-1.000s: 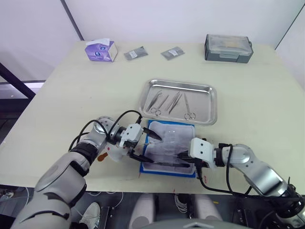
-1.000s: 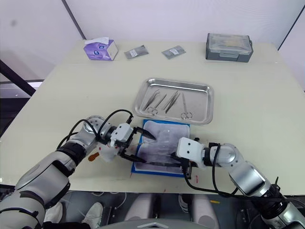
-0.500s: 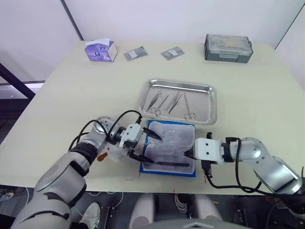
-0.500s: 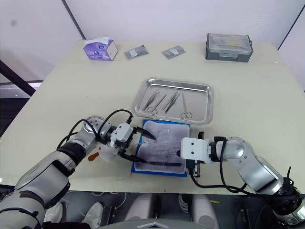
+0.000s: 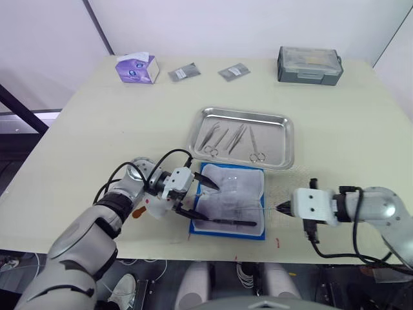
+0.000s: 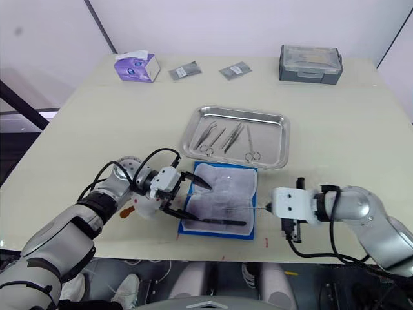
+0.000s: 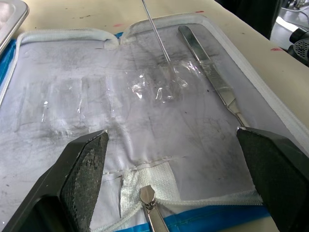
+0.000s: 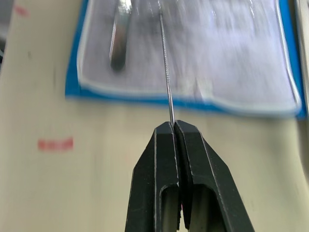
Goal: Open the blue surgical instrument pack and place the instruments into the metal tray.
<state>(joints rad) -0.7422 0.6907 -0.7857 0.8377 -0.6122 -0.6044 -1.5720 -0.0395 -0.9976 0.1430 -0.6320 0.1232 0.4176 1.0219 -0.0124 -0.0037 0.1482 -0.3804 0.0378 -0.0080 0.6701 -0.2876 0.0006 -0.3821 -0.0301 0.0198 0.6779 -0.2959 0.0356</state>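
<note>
The cream desk (image 5: 77,129) carries everything. Near its middle sits the metal tray (image 5: 282,150), with four silver instruments (image 5: 227,139) lying inside it, two of them ring-handled. Just near of the tray, touching or almost touching its near rim, the blue surgical instrument pack (image 5: 227,199) lies opened flat, its pale clear-pocketed lining facing up. A flat dark-looking scalpel-like tool (image 5: 227,222) rests along the pack's near edge.

At the far right of the desk stands a grey lidded box (image 5: 309,64); at the far left a purple tissue box (image 5: 136,68), with two small grey foil packets (image 5: 184,73) between them.

The left gripper (image 5: 193,197) sits over the pack's left edge, fingers (image 7: 87,159) spread wide, holding nothing. The right gripper (image 8: 174,126) is right of the pack, fingers pressed together on a thin wire-like probe (image 8: 165,67) whose far end reaches over the lining.
</note>
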